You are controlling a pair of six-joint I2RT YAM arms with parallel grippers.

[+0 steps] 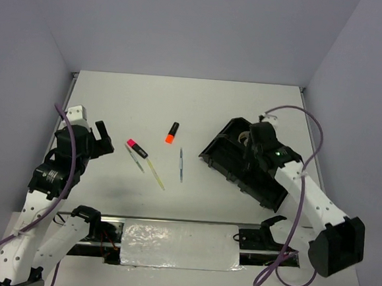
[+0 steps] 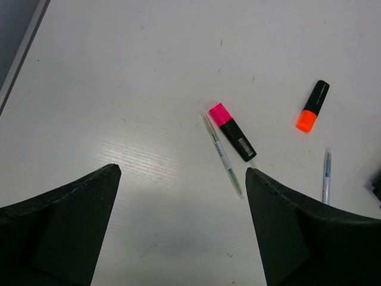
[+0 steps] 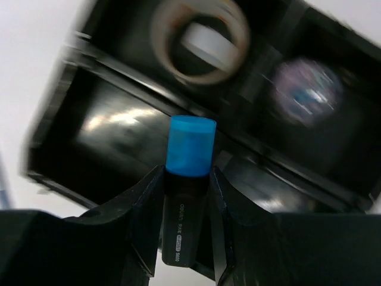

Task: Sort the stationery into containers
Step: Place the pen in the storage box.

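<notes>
My right gripper (image 3: 186, 171) is shut on a black highlighter with a blue cap (image 3: 190, 146), held over the black organizer tray (image 3: 89, 128); from above, this gripper (image 1: 256, 140) hangs over the tray (image 1: 267, 189). Two tape rolls (image 3: 199, 39) (image 3: 308, 89) lie in its far compartments. My left gripper (image 2: 183, 171) (image 1: 102, 136) is open and empty above the bare table, left of the loose items. To its right lie a pink-capped highlighter (image 2: 232, 131) (image 1: 137, 148), a thin grey pen (image 2: 222, 155), an orange-capped highlighter (image 2: 312, 106) (image 1: 172, 133), a blue pen (image 2: 326, 176) (image 1: 181, 164) and a yellow pen (image 1: 155, 173).
A crinkled silvery sheet (image 1: 179, 245) covers the rail at the table's near edge between the arm bases. Pale walls close in the table at the left, back and right. A purple cable (image 1: 311, 126) loops above the right arm.
</notes>
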